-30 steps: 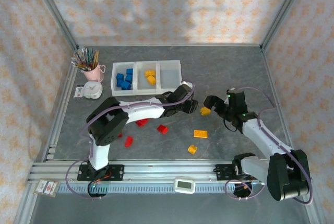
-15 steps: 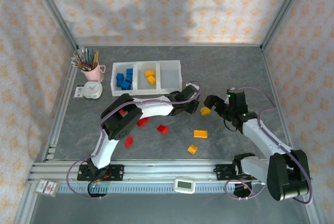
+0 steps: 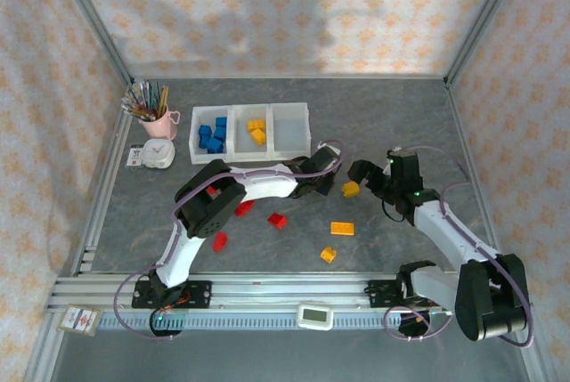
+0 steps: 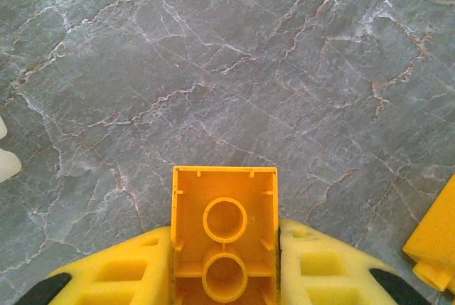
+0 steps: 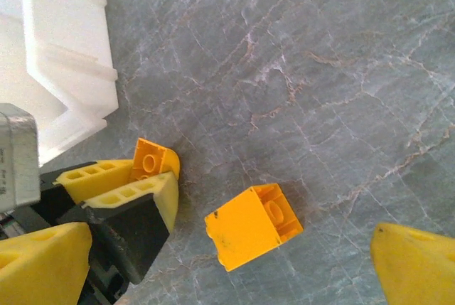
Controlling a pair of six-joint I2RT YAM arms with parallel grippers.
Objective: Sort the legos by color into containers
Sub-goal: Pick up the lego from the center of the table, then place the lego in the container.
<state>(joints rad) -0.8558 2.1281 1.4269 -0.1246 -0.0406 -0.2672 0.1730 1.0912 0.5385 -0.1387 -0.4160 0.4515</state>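
– Legos [image 3: 278,220], where are they all?
– Blue ones are in the left bin of the tray [image 3: 307,133] and yellow ones in the middle bin, toward the worktop's [image 3: 401,115] far left corner. Red ones and two yellow ones lie loose nearer the near edge. The left tool [image 3: 325,188], mid-worktop, is clamped on a yellow brick [image 4: 224,241].
– And the other tool?
– The right tool [image 3: 363,175] stands wide apart over a loose yellow brick [image 5: 252,227] and holds nothing. It is just beside the left one.
– What worries you?
– That closeness. If either arm moves carelessly, the tools could knock together or push the loose brick away. The held brick also pokes out well past the pads, so a bump might twist it free. The tray's corner is near too.
– Anything you can't make out?
– Yes. The bottom edge of the left wrist view cuts off the grip, so I can't tell how deep the pads bite. From above, the held brick is lost in the dark of the wrist. I can't tell whether more bricks lie under the left arm [image 3: 258,182].
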